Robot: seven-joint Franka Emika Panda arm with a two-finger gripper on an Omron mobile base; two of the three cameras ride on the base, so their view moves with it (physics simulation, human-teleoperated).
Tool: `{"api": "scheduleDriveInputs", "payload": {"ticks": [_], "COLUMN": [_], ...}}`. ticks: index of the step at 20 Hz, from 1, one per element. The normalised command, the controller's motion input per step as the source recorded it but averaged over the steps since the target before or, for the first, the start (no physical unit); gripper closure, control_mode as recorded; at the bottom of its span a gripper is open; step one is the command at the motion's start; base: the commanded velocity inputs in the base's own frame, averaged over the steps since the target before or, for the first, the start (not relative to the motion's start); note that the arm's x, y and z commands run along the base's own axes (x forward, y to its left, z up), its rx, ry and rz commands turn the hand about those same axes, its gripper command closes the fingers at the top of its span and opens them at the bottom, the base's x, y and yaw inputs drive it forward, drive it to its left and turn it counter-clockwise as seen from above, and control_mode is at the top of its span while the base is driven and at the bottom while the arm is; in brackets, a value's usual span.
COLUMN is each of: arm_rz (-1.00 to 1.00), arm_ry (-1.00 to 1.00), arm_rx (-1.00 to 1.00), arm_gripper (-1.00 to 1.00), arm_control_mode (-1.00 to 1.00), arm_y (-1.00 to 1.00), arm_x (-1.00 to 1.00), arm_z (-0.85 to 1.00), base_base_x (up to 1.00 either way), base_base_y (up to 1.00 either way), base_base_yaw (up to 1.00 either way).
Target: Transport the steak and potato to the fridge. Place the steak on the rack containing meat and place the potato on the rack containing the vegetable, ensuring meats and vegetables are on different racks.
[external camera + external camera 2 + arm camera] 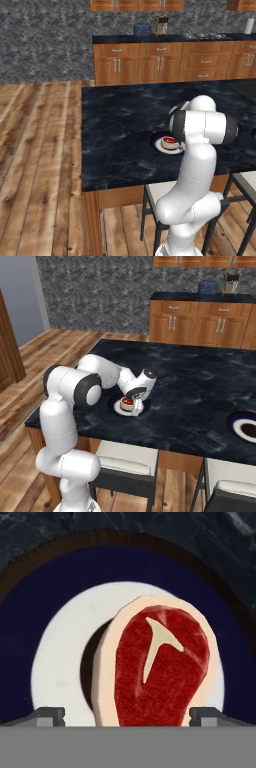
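The steak (160, 667), a raw-red slab with a pale fat rim, lies on a white plate with a dark blue rim (50, 587) on the black marble island. It also shows in the base views as the steak (170, 142) (127, 402). My gripper (129, 717) (131, 405) is open and low over the plate, one fingertip (50, 716) on each side of the steak, apart from it. No potato shows on a second plate at the right frame edge. The fridge and its racks are out of view.
Stools (125, 456) (160, 192) stand tucked under the island's near edge. Wooden cabinets line the back wall, with a toaster (207, 288) and a coffee machine (230, 283) on their counter. Open wood floor lies to the island's left.
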Motion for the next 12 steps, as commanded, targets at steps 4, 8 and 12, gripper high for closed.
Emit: {"api": "scheduleDriveInputs", "payload": {"ticks": [4, 8, 12], "arm_rz": [0.0, 0.0, 0.01], "arm_ry": [0.0, 0.0, 0.0], "arm_rx": [0.0, 0.0, 0.0], "arm_gripper": [-1.0, -1.0, -1.0], "arm_control_mode": [-1.0, -1.0, -1.0], "arm_y": [-0.03, 0.0, 0.0], "arm_x": [0.21, 0.11, 0.07], "arm_z": [-0.14, -0.17, -0.26], "base_base_x": [0.0, 0.0, 0.0], "base_base_y": [0.0, 0.0, 0.0], "base_base_yaw": [0.0, 0.0, 0.0]}}
